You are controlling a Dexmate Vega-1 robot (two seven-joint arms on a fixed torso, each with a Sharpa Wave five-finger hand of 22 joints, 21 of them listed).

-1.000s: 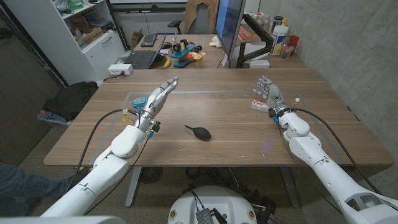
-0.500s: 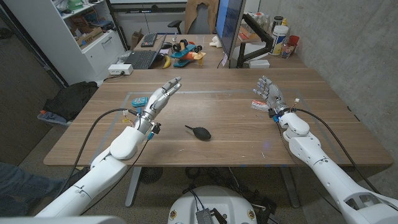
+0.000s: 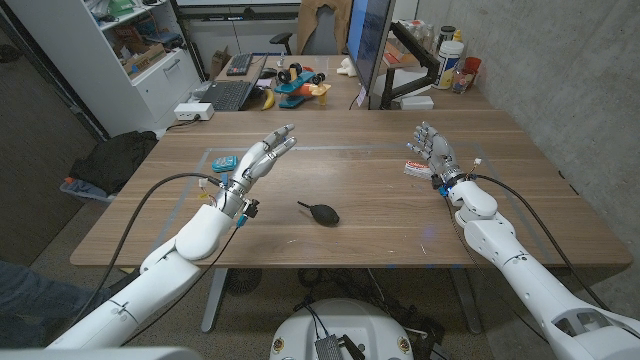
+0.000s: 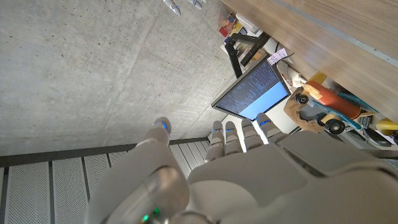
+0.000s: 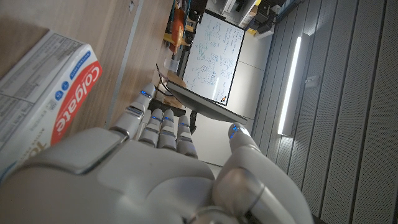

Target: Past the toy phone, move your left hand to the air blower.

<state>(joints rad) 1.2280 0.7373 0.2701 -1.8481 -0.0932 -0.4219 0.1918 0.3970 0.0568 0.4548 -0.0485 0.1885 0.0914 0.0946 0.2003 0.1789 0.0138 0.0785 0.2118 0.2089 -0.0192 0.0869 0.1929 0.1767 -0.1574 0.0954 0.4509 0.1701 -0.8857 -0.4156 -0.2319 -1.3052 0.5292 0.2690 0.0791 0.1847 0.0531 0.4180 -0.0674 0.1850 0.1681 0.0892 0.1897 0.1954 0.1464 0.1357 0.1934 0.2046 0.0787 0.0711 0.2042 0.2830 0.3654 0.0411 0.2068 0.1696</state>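
Head view: your left hand point(image 3: 258, 160), fingers straight and apart, holding nothing, hovers over the wooden table point(image 3: 350, 240). The black rubber air blower point(image 3: 320, 212) lies toward you and rightward of it, nozzle pointing left, nearer this hand than your right hand point(image 3: 433, 152), also spread and holding nothing. A turquoise toy phone point(image 3: 224, 162) sits just left.

Right wrist view: a white-and-red toothpaste box point(image 5: 43, 93) lies beside the fingers point(image 5: 158, 127).
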